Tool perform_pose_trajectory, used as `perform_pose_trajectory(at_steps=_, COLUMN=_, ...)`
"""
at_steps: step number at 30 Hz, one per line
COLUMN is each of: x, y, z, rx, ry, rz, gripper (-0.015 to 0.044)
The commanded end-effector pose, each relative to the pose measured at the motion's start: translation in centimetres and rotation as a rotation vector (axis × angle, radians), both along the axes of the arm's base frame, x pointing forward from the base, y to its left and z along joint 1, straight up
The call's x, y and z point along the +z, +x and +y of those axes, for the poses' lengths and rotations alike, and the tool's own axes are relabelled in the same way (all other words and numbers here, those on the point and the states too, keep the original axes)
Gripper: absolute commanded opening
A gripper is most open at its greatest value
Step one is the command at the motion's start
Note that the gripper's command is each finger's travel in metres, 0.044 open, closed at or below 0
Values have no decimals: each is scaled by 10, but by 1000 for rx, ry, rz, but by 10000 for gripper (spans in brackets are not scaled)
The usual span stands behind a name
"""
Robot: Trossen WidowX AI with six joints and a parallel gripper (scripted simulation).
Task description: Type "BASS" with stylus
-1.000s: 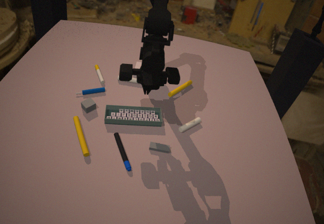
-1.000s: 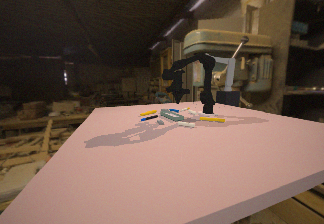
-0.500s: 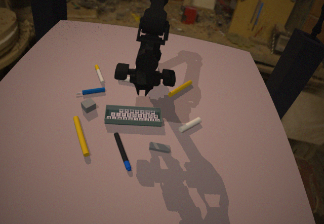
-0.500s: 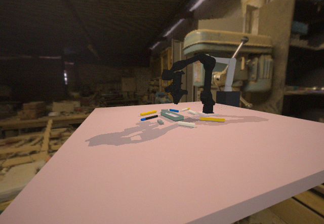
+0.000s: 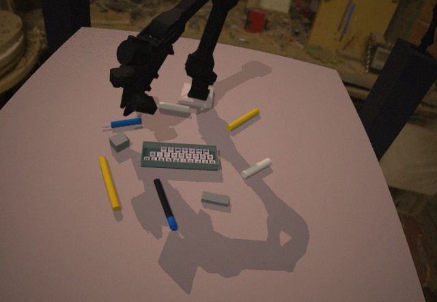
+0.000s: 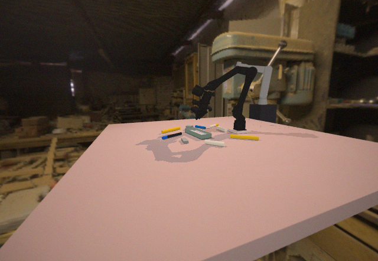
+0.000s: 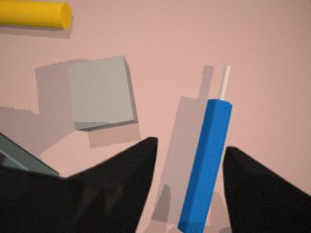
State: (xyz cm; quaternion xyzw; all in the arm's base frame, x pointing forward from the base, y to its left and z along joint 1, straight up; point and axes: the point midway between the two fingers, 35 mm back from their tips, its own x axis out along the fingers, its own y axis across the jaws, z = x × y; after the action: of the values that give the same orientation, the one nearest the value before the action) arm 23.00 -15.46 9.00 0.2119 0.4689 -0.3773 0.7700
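Observation:
The stylus, a blue hexagonal barrel with a thin white tip (image 5: 126,122) (image 6: 200,127) (image 7: 206,160), lies on the desk left of the keyboard in the top view. My gripper (image 5: 140,112) (image 6: 197,118) (image 7: 190,150) is partly open and empty, above the desk near the stylus. In the wrist view the barrel runs through the gap between the fingertips, closer to the right finger, its tip pointing away. The green keyboard frame (image 5: 179,167) (image 6: 205,136) (image 7: 26,157) holds white letter keys; only its corner shows in the wrist view.
A grey block (image 5: 119,141) (image 7: 102,92) lies between stylus and a yellow stick (image 5: 109,184) (image 7: 34,15). A black marker with blue end (image 5: 163,198) (image 6: 173,136) and a flat grey block (image 5: 215,199) lie on the keyboard's far side from the arm base. Another yellow stick (image 5: 243,119) and white sticks lie around.

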Motion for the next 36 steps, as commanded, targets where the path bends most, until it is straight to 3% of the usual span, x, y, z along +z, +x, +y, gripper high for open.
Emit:
perform_pose_trajectory(at_steps=1, x=-1, y=-11, z=-16, rx=-114, ry=-26, rz=-55, gripper=150)
perform_pose_trajectory(at_steps=36, x=-16, y=-12, z=-17, rx=-114, ry=-26, rz=-55, gripper=150)
